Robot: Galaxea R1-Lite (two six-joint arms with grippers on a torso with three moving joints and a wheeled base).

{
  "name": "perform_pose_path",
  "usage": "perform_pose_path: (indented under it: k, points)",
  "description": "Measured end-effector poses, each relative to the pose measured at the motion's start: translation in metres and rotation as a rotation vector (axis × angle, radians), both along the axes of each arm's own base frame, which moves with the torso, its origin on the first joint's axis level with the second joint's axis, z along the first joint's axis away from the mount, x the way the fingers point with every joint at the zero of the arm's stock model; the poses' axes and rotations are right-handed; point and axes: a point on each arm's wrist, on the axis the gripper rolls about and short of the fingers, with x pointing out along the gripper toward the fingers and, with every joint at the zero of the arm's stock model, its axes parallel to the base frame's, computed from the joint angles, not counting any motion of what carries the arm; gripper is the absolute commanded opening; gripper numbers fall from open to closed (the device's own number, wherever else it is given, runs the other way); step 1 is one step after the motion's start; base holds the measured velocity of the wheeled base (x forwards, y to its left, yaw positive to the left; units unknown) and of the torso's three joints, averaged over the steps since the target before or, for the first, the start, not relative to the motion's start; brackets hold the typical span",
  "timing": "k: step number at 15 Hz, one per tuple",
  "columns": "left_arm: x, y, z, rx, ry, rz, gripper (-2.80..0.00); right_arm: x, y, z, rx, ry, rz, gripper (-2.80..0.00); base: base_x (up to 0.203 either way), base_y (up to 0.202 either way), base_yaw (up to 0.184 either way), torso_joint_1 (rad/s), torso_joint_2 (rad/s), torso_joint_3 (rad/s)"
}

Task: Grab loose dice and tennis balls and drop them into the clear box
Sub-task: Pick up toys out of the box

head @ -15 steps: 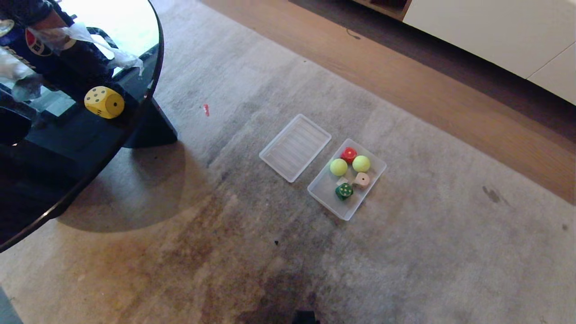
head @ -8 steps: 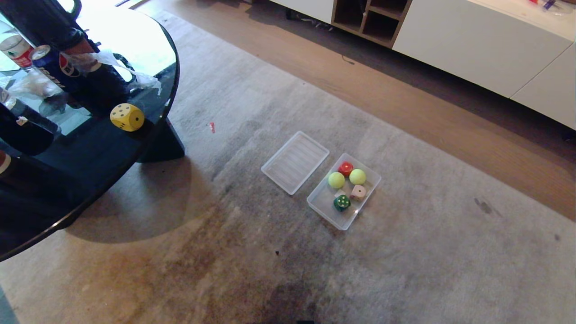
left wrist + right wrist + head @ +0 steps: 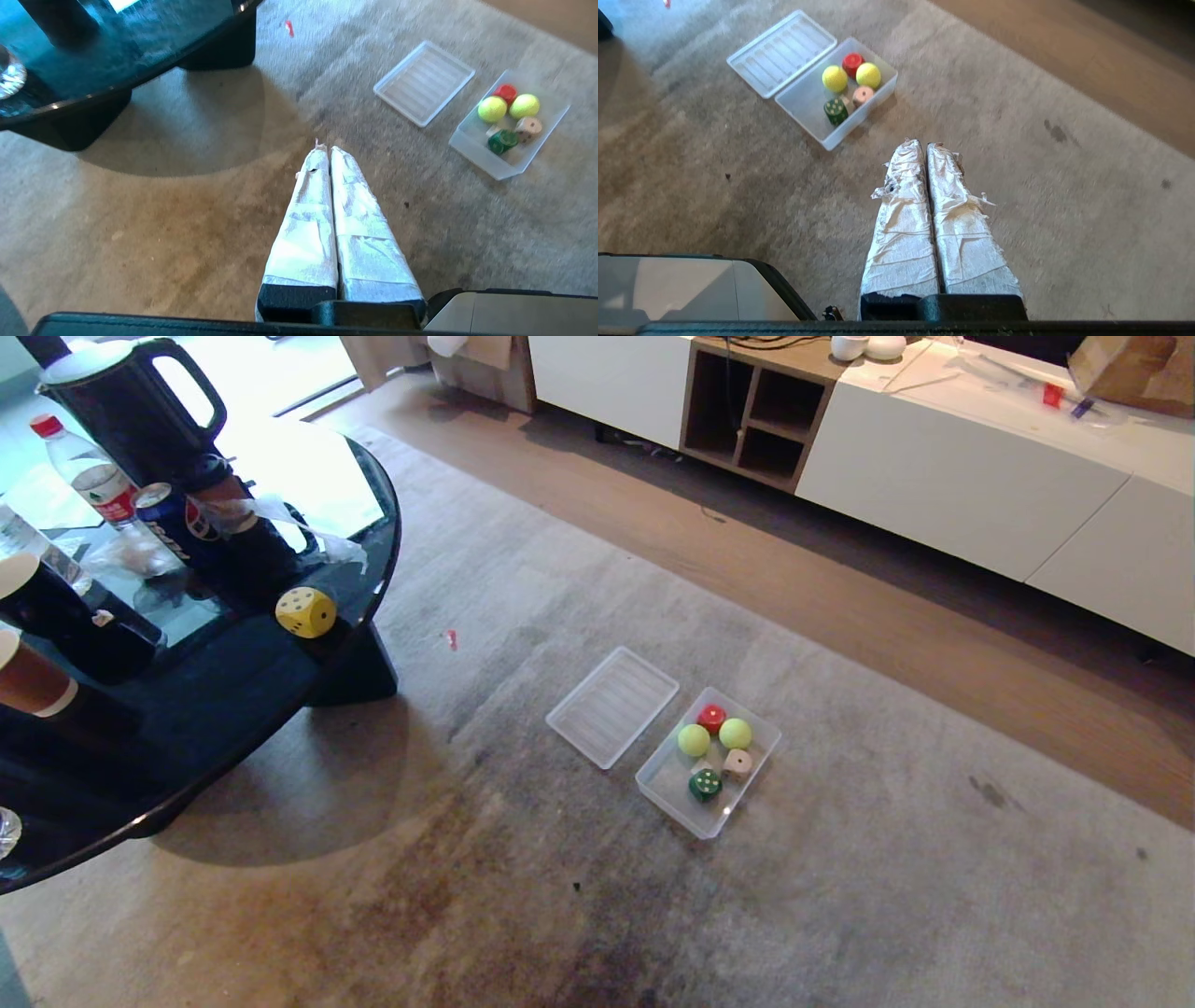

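The clear box (image 3: 674,800) lies on the carpet. Inside it are two tennis balls (image 3: 694,739) (image 3: 735,734), a red die (image 3: 711,717), a beige die (image 3: 738,763) and a dark green die (image 3: 705,785). A yellow die (image 3: 305,612) sits near the edge of the black glass table (image 3: 233,709). Neither arm shows in the head view. My left gripper (image 3: 326,150) is shut and empty over the carpet, well short of the box (image 3: 476,149). My right gripper (image 3: 923,144) is shut and empty too, near the box (image 3: 803,100).
The ribbed clear lid (image 3: 612,706) lies flat beside the box. A kettle (image 3: 121,406), a water bottle (image 3: 86,467), a cola can (image 3: 163,518) and cups crowd the table. A white low cabinet (image 3: 934,476) runs along the far wall beyond the wood floor.
The head view has risen and tilted up: the whole scene has slid down and shrunk, and the cabinet and more of the tabletop have come into view. The things themselves have stayed put.
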Motion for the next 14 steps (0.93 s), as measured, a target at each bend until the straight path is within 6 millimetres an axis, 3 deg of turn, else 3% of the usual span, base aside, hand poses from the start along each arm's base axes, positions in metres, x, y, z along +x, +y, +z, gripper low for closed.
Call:
perform_pose_path:
  k: [14]
  points:
    - [0.0, 0.0, 0.0, -0.001, 0.0, -0.001, -2.8, 0.0, 0.0, 0.0001, 0.001, -0.001, 0.0, -2.8, 0.0, 0.0, 0.0, 0.002, 0.0, 0.203]
